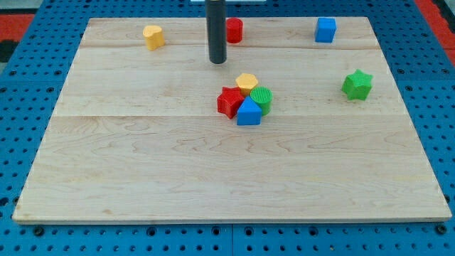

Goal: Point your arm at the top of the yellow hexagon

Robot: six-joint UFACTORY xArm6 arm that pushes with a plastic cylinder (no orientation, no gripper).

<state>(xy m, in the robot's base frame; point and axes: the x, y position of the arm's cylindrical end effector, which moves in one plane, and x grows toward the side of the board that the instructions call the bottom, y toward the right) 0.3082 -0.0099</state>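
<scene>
Here my tip [217, 61] sits up-left of the yellow hexagon [247, 82], apart.

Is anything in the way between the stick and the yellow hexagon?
Nothing visible is. My tip sits toward the view's top-left of the yellow hexagon, with bare board between them. The red star lies below that path.

Pale, smooth-grained wooden board [142, 163]; matt plastic-looking yellow hexagon [247, 82]; dark, faintly glossy rod [216, 32].
</scene>
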